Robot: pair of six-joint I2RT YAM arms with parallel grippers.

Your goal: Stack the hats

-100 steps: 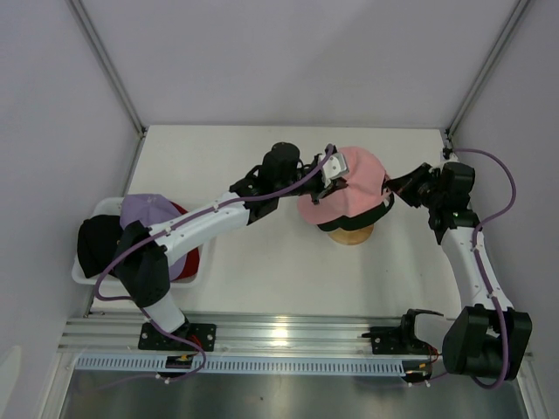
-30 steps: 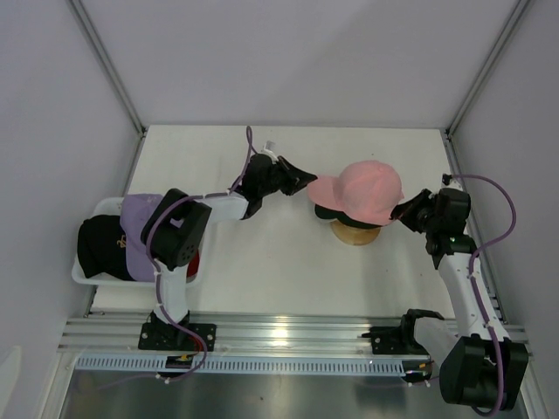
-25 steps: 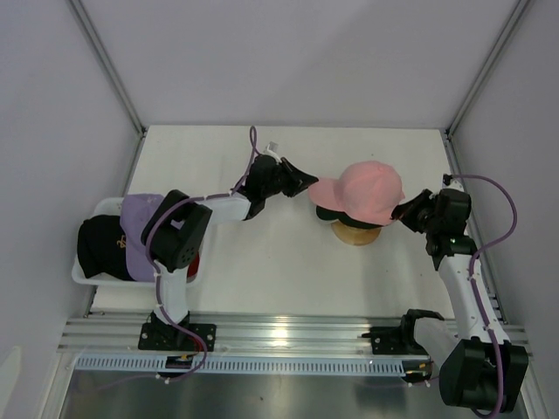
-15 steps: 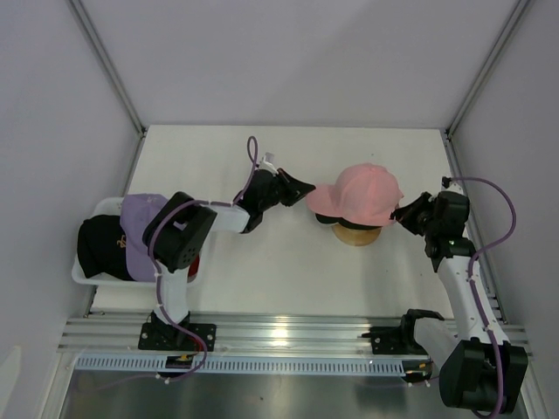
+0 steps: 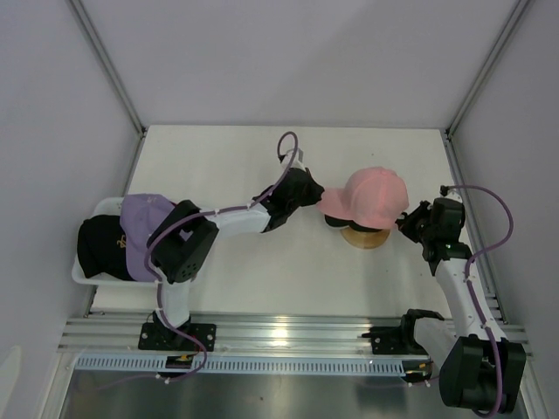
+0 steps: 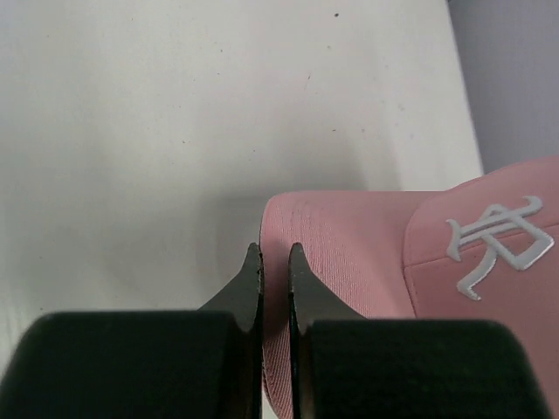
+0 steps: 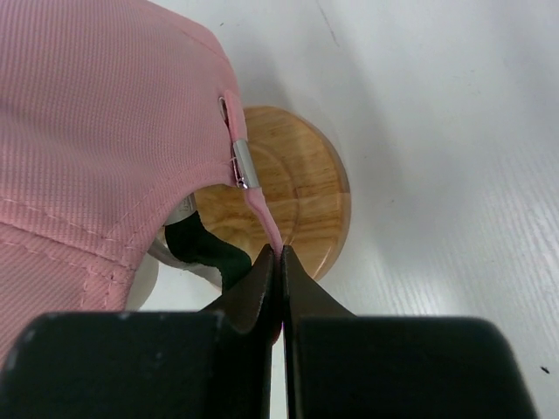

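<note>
A pink cap (image 5: pixel 374 196) sits over a black cap (image 5: pixel 336 221) on the round wooden stand (image 5: pixel 365 236). My left gripper (image 5: pixel 312 200) is shut on the pink cap's brim (image 6: pixel 349 253), which passes between the fingers (image 6: pixel 301 279). My right gripper (image 5: pixel 404 220) is shut on the pink cap's back strap (image 7: pixel 258 205), just above the wooden stand (image 7: pixel 301 196). A dark cap edge (image 7: pixel 205 249) shows under the pink cap (image 7: pixel 96 122). A lavender cap (image 5: pixel 142 223), a black cap (image 5: pixel 98 246) and a bit of red cap (image 5: pixel 194 259) lie in the white basket at left.
The white mesh basket (image 5: pixel 81 275) stands at the table's left edge. Grey walls with metal posts close the table on three sides. The arm bases and a metal rail (image 5: pixel 279 336) run along the near edge.
The left gripper moved slightly left and closed on the pink cap's brim. The cap and the right gripper shifted slightly right and down over the stand.
</note>
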